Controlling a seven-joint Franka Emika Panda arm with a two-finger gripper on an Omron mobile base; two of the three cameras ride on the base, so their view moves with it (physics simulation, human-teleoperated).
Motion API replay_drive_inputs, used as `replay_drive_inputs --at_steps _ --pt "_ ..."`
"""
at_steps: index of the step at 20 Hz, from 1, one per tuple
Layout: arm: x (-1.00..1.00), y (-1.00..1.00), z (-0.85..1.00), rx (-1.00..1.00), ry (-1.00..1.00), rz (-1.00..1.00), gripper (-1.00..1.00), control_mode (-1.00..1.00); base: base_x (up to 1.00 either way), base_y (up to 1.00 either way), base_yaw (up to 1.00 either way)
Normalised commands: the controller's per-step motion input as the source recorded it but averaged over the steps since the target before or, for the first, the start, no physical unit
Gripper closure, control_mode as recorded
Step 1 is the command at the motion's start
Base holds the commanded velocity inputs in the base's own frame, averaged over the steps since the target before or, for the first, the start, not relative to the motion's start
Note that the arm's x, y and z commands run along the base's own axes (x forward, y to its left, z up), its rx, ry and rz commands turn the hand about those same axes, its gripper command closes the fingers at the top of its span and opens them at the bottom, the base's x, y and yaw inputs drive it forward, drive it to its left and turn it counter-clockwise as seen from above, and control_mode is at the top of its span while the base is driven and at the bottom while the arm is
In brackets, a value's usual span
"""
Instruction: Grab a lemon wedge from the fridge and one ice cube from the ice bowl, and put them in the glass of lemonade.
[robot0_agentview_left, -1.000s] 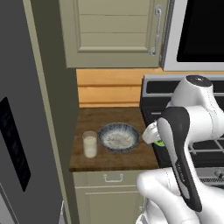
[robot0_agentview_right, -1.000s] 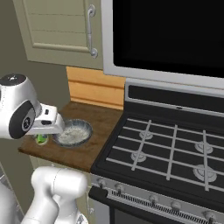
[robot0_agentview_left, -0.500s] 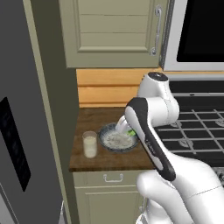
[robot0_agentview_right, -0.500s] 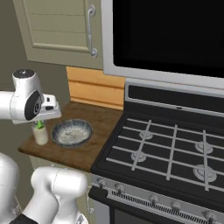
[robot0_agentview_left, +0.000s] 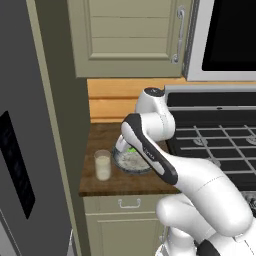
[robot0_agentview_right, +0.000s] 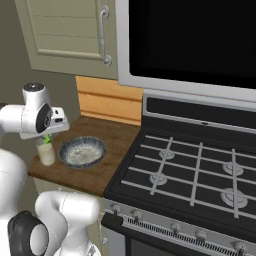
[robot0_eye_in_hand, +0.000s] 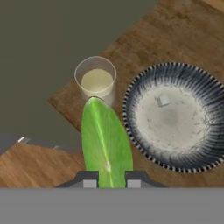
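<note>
While the end effector stays clamped on the lemon wedge above the worktop | wedge tip just short of glass of lemonade, ice bowl beside glass | advice: centre over glass mouth, then release.

Glass of lemonade on counter, left of ice bowl, fridge beyond.
</note>
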Motion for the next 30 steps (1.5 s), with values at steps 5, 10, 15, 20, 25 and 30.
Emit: replay_drive_inputs --at_steps 5,10,15,20,25,30 --pt "0.12 0.14 -0.06 -0.04 0.00 0.05 1.00 -1.00 0.00 0.00 0.00" --pt "0.10 0.12 -0.07 -0.04 0.00 0.01 1.00 -1.00 0.00 0.00 0.00" --pt "0.19 0.01 0.00 -0.02 0.00 0.01 1.00 -1.00 0.00 0.00 0.00" --pt "0.20 0.09 0.00 -0.03 0.00 0.02 1.00 -1.00 0.00 0.00 0.00" --pt "0.13 0.25 0.00 -0.03 0.00 0.00 1.00 -1.00 0.00 0.00 0.00" --pt "0.22 0.27 -0.10 -0.04 0.05 0.00 1.00 -1.00 0.00 0.00 0.00"
